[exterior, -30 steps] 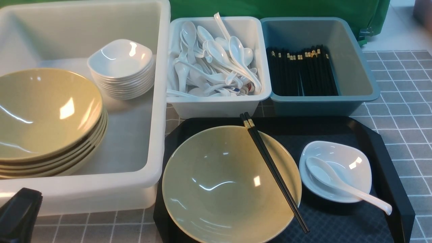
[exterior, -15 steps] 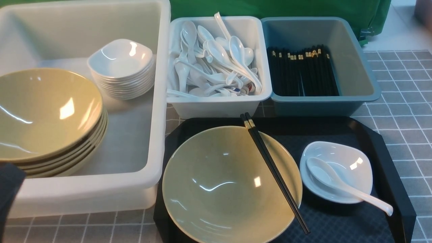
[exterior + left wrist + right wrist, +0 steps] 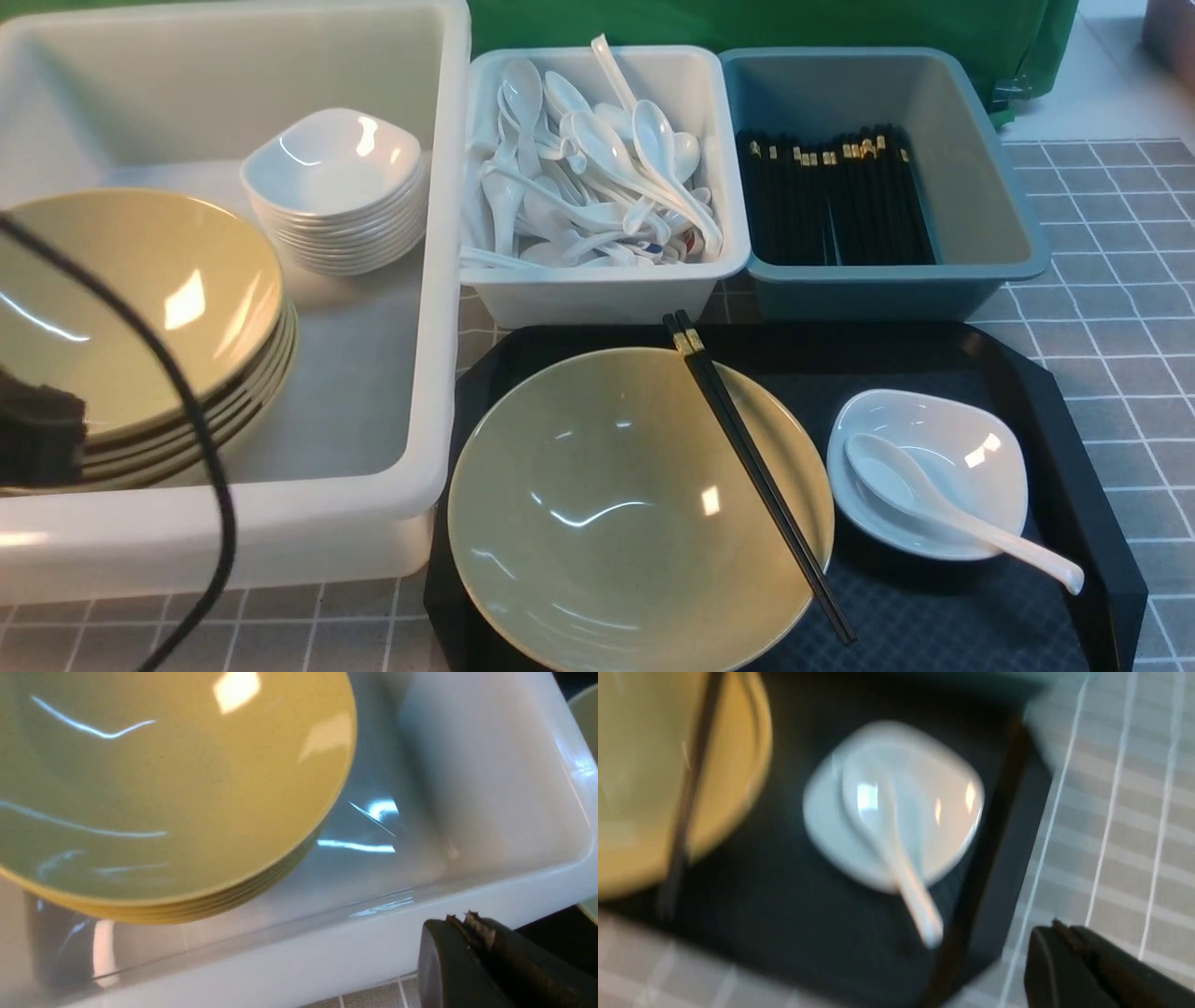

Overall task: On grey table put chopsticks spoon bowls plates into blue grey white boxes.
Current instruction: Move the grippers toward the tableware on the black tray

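My right claw (image 3: 1057,932), pressed together and empty, hangs over the grey table (image 3: 1111,882) just off the black tray (image 3: 784,891); the spoon (image 3: 885,840) lies in its plate (image 3: 950,812) ahead of my tips, handle overhanging my way, probably the easiest grab; left claw (image 3: 467,921) closed too.

Count, front view.

Boxes: three. One large white box (image 3: 327,541), one small white box (image 3: 607,299), one blue-grey box (image 3: 878,299).

Black tray (image 3: 934,625): one.

Bowls: one loose bowl (image 3: 607,523), plus the bowl stack (image 3: 140,299), five rims told apart (possibly a sixth, the edges merge).

Plates: one single plate (image 3: 971,439), plus the plate stack (image 3: 336,187), roughly eight or nine rims.

Spoons: one lone spoon (image 3: 943,511); the spoon heap (image 3: 597,168) is too tangled to count, well over a dozen.

Chopsticks: one chopstick pair (image 3: 761,481), two sticks; the chopstick bundle (image 3: 831,196) is packed too tight to count.
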You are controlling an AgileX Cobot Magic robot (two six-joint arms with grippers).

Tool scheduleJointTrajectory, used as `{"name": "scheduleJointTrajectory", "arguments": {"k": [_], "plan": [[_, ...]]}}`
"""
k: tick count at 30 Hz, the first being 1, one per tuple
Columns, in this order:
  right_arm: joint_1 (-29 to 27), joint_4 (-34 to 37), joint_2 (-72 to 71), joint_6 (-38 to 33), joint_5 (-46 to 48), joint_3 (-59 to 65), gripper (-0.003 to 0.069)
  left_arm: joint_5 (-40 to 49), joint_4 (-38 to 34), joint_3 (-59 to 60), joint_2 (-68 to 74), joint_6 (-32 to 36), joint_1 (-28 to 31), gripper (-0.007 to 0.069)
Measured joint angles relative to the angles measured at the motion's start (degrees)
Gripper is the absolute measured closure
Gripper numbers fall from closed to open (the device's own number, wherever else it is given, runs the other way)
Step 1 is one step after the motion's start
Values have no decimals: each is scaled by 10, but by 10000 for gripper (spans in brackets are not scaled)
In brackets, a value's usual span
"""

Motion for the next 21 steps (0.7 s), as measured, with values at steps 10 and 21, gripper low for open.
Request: {"name": "scheduleJointTrajectory", "arguments": {"k": [10, 21], "plan": [[48, 23, 161, -44, 60, -76, 624, -27, -1, -15, 89, 33, -207, 633], [210, 27, 322, -16, 61, -239, 596, -56, 26, -83, 185, 35, -324, 633]]}}
